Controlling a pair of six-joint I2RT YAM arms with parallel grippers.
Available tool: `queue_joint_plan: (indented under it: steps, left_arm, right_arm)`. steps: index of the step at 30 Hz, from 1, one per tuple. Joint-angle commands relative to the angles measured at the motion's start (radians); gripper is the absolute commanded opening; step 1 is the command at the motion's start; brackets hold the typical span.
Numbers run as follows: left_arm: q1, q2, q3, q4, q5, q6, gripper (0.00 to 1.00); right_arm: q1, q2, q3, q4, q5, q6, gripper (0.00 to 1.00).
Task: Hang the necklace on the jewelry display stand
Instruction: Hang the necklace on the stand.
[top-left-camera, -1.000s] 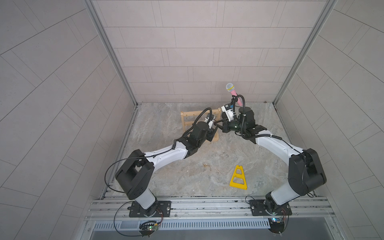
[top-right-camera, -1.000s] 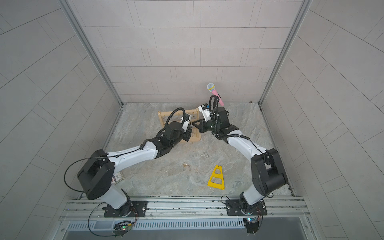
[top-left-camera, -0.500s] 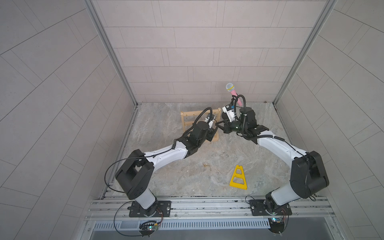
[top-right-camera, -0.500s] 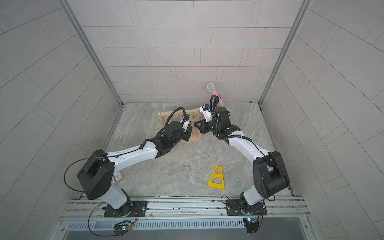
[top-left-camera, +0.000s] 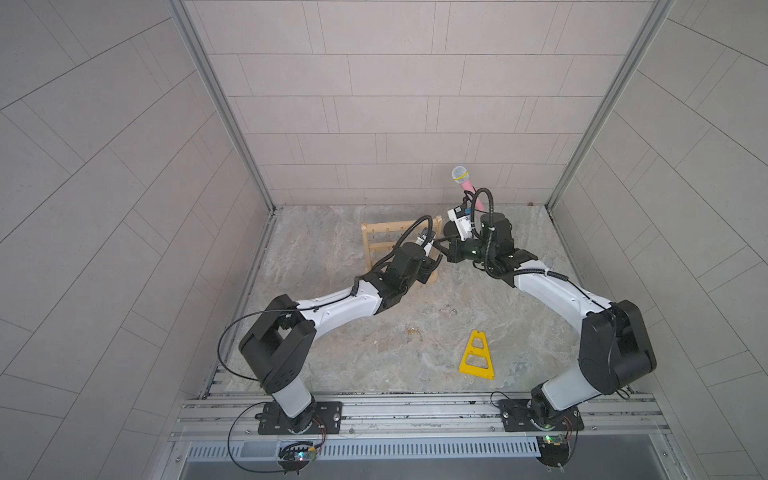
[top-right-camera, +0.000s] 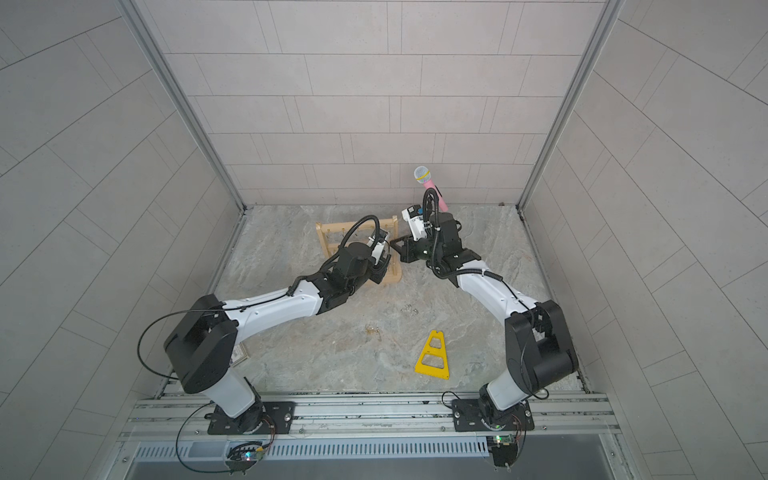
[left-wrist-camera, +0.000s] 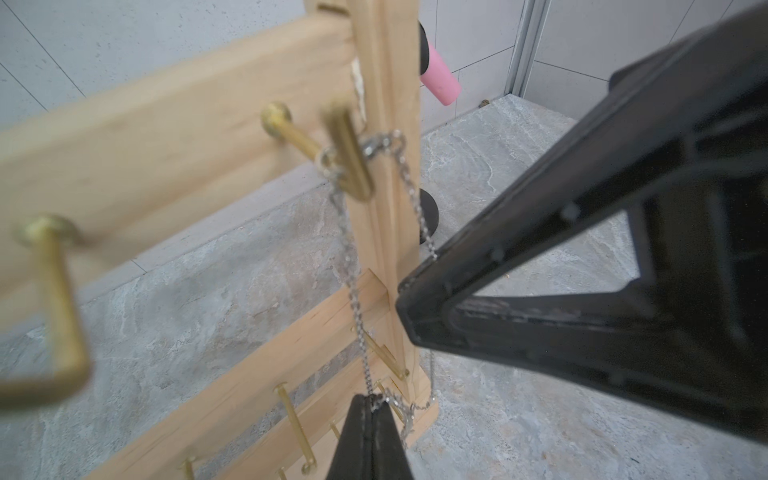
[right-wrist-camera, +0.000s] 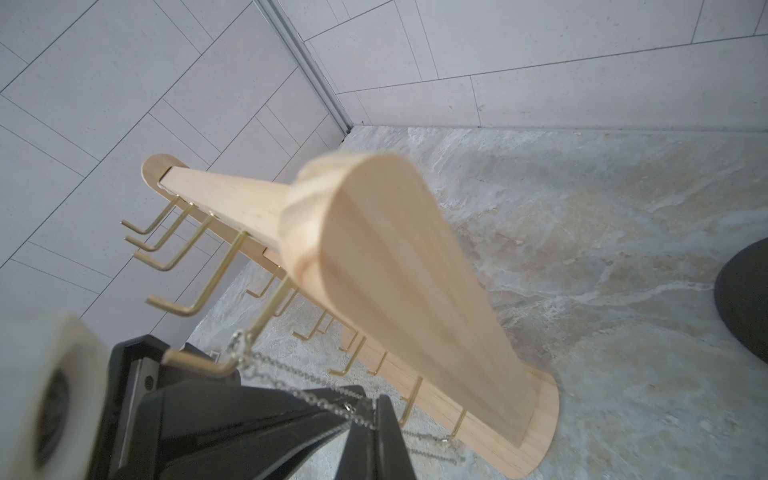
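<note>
The jewelry display stand (top-left-camera: 386, 226) is set upright near the back edge of the surface (top-left-camera: 395, 365), with both arms crowded against one post. A pink microphone (top-left-camera: 467, 187) is propped near the back right corner, and a yellow triangular frame (top-left-camera: 477, 357) is laid flat toward the front edge. The left gripper (left-wrist-camera: 370, 409) and right gripper (right-wrist-camera: 363, 417) are each clamped on the necklace (left-wrist-camera: 351, 274) — its chain is looped over a gold hook (left-wrist-camera: 349, 158) on the top bar.

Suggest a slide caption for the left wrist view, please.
Silver necklace draped over a gold hook of the jewelry display stand, pinched by the left end effector.
</note>
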Motion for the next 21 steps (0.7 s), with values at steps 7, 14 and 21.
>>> queue_joint_plan:
  steps: [7,14,21]
  left_arm:
    - [-0.005,0.025,0.034,-0.022,-0.041,0.016,0.00]
    - [-0.005,0.039,0.044,-0.032,-0.051,0.013,0.00]
    - [-0.005,0.048,0.051,-0.039,-0.055,0.012,0.02]
  right_arm:
    - [-0.004,0.026,0.029,0.054,0.023,0.029,0.05]
    - [-0.003,0.024,0.029,0.056,0.035,0.033,0.11]
    - [-0.003,0.017,0.014,0.045,0.045,0.025,0.19]
